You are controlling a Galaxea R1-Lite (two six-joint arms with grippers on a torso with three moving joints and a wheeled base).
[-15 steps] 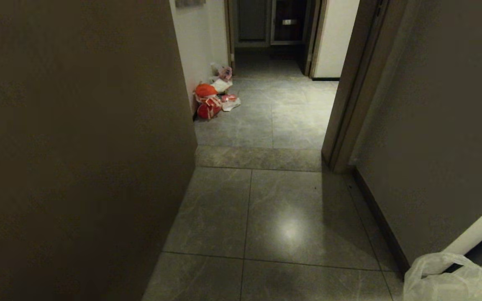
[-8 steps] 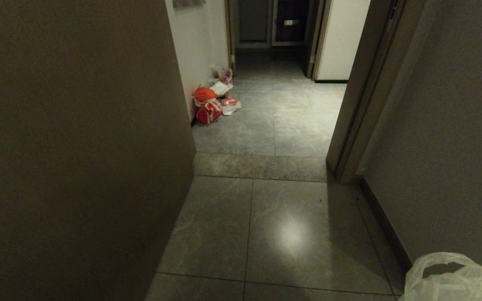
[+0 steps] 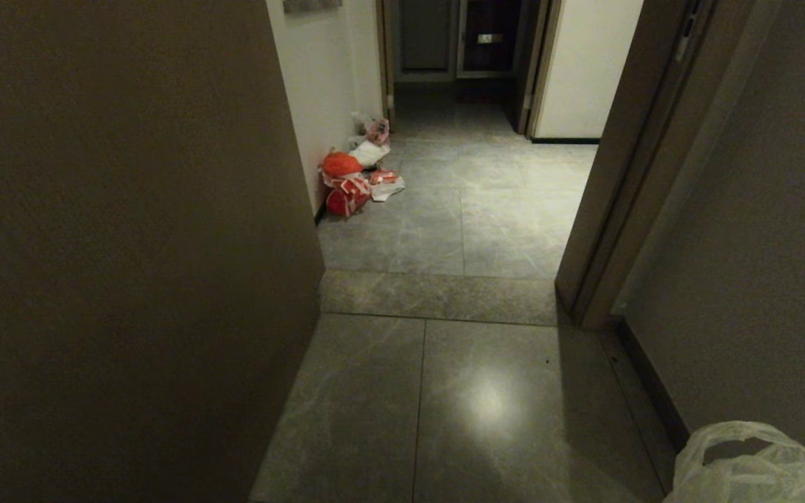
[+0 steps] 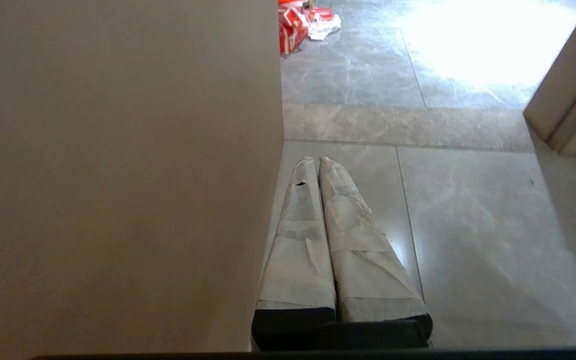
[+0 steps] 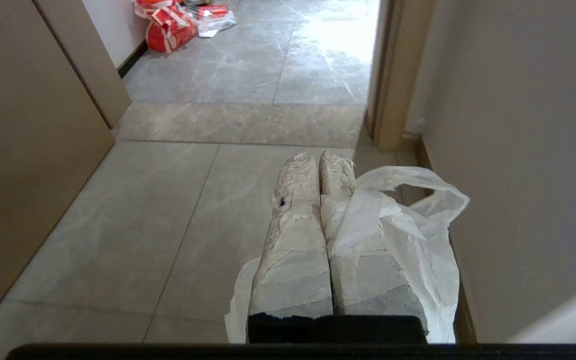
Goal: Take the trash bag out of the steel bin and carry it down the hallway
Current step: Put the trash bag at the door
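**Bag in grip, hallway ahead**

We stand in the hallway [image 3: 486, 391], on grey veined tiles with one raised threshold strip [image 3: 437, 297] crossing at 12 o'clock. One tan wall [image 3: 123, 251] closes our 9 o'clock side; one door frame [image 3: 619, 195] stands at 2 o'clock. Our right gripper [image 5: 320, 162] is clenched on the one trash bag [image 5: 408, 240], which hangs at 5 o'clock beside the right wall. Our left gripper [image 4: 316, 161] is pressed closed, holding nothing. One pile of red and white bags [image 3: 353, 178] sits at 11 o'clock; open floor runs beside it.
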